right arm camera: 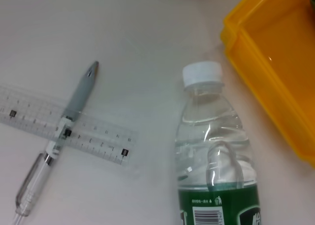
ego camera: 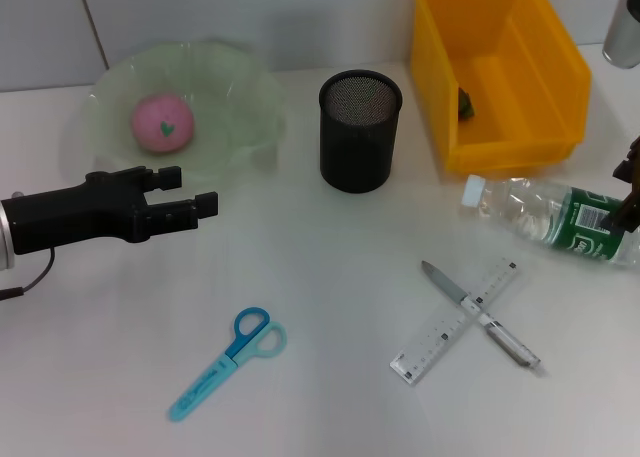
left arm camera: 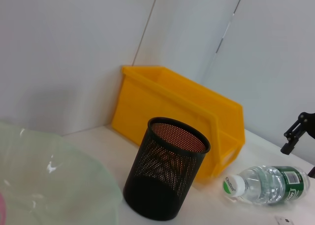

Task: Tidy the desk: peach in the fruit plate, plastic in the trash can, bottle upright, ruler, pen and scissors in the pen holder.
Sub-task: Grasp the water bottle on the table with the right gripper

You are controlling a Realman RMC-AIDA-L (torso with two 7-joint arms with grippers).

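The peach [ego camera: 162, 122] lies in the fruit plate [ego camera: 250, 97] at the back left. My left gripper [ego camera: 190, 190] is open and empty, just in front of the plate. The dark green plastic [ego camera: 466, 102] lies inside the trash can [ego camera: 500, 67]. The bottle [ego camera: 555, 217] lies on its side at the right, cap toward the pen holder [ego camera: 360, 130]; it fills part of the right wrist view [right arm camera: 216, 151]. My right gripper [ego camera: 630, 187] is over the bottle's label end at the picture's edge. The pen [ego camera: 480, 312] lies crossed under the ruler [ego camera: 457, 320]. The scissors [ego camera: 228, 362] lie at the front left.
The white desk [ego camera: 330, 257] has bare room in the middle between the scissors and the ruler. A grey wall runs close behind the plate, holder and bin. The left wrist view shows the pen holder [left arm camera: 165, 171] in front of the trash can [left arm camera: 167, 102].
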